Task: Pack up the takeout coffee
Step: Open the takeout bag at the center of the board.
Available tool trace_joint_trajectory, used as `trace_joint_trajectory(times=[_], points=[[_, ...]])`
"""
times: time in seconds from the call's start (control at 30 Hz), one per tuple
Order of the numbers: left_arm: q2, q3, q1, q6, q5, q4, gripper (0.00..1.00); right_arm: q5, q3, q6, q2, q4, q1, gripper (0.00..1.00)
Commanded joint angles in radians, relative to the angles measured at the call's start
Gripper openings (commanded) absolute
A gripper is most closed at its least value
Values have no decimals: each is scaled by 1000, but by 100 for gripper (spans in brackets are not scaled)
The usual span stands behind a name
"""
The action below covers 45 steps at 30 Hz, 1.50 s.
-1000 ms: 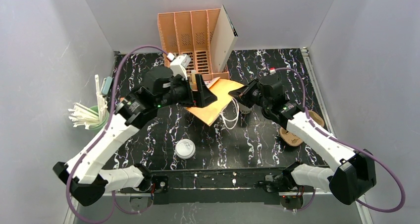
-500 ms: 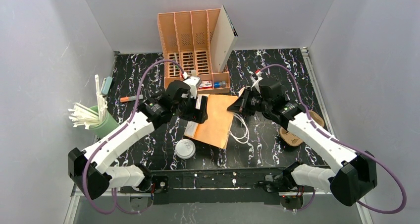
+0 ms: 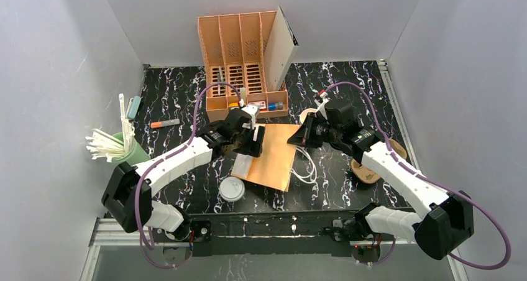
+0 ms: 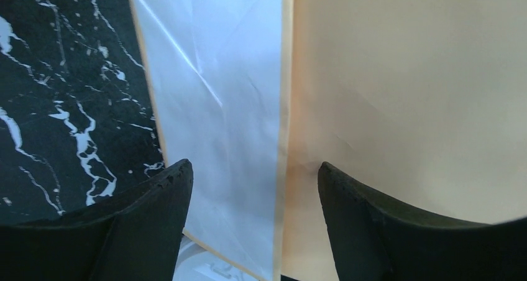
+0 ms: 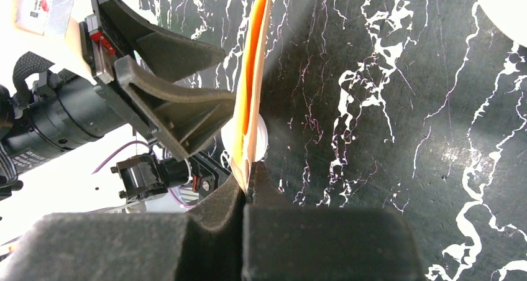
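My pincer (image 5: 247, 193) is clamped on the edge of the orange paper bag (image 5: 251, 101), seen edge-on over the black marbled table (image 5: 385, 107). The left gripper (image 5: 225, 76) sits just beside the bag, jaws apart.

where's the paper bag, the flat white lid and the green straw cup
paper bag (image 3: 276, 160), top view, middle of its flat face
flat white lid (image 3: 232, 188), top view, its centre
green straw cup (image 3: 133, 152), top view, its side wall
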Motion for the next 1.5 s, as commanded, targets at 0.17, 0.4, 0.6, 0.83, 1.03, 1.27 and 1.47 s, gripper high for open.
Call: trace_joint_trajectory(times=[0.17,0.4,0.6,0.83,1.03,1.27,1.47], points=[[49,13,11,2,-216,-58,56,27,64,-42,-7,-31,3,1],[47,4,86,-47,-223,-71,40,122,114,-83,-15,-105,2,1],[23,-40,164,-79,-150,-27,18,187,137,-129,-14,-146,3,5],[29,-55,195,-100,-116,-9,0,228,161,-159,-5,-175,3,34],[-3,-104,235,-149,-27,58,0,224,218,-187,-12,-235,2,74],[-74,-134,236,-172,-15,98,0,223,287,-215,-68,-316,2,91],[-103,-133,237,-179,-3,85,1,129,369,-236,-77,-343,2,86]])
